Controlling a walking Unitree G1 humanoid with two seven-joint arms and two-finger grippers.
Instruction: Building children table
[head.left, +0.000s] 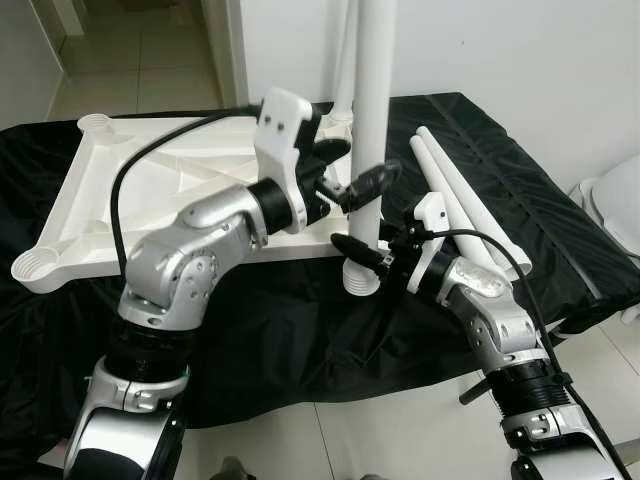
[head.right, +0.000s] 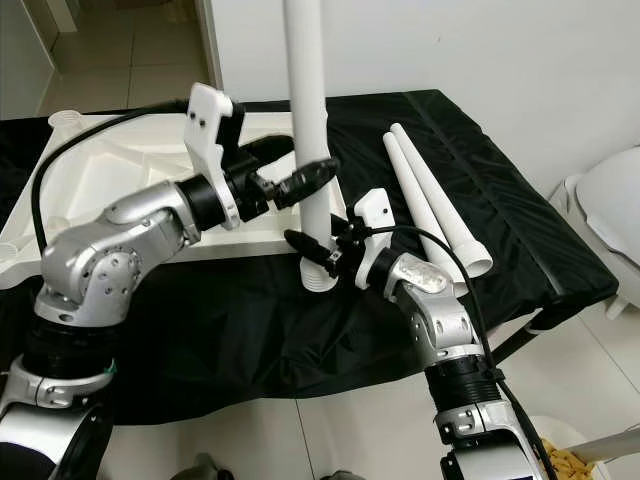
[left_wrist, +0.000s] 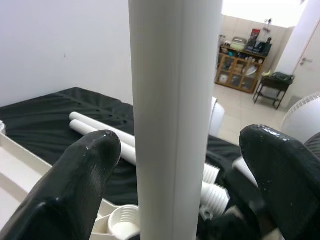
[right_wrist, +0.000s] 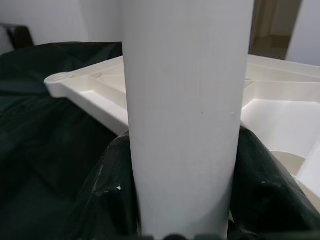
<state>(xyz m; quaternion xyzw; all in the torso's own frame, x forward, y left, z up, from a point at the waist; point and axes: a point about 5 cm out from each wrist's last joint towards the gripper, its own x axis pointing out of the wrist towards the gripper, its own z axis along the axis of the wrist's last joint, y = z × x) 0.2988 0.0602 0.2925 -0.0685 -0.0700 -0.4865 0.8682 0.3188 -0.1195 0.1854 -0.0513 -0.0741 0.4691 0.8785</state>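
Observation:
The white table top (head.left: 130, 190) lies upside down on a black-covered surface. A white table leg (head.left: 372, 100) stands upright at its near right corner, threaded end (head.left: 360, 280) down, just above the cloth. My left gripper (head.left: 368, 165) straddles the leg at mid height; in the left wrist view its fingers (left_wrist: 90, 170) stand apart from the leg (left_wrist: 175, 120), open. My right gripper (head.left: 365, 250) is shut on the leg (right_wrist: 185, 125) low down, fingers pressed on both sides. Two more white legs (head.left: 455, 190) lie on the cloth to the right.
Round corner sockets (head.left: 35, 265) mark the table top's corners. The black cloth (head.left: 300, 340) hangs over the front edge onto a tiled floor. A white rounded object (head.left: 615, 200) stands at the far right. A white wall is behind, and a doorway (head.left: 140, 50) at the back left.

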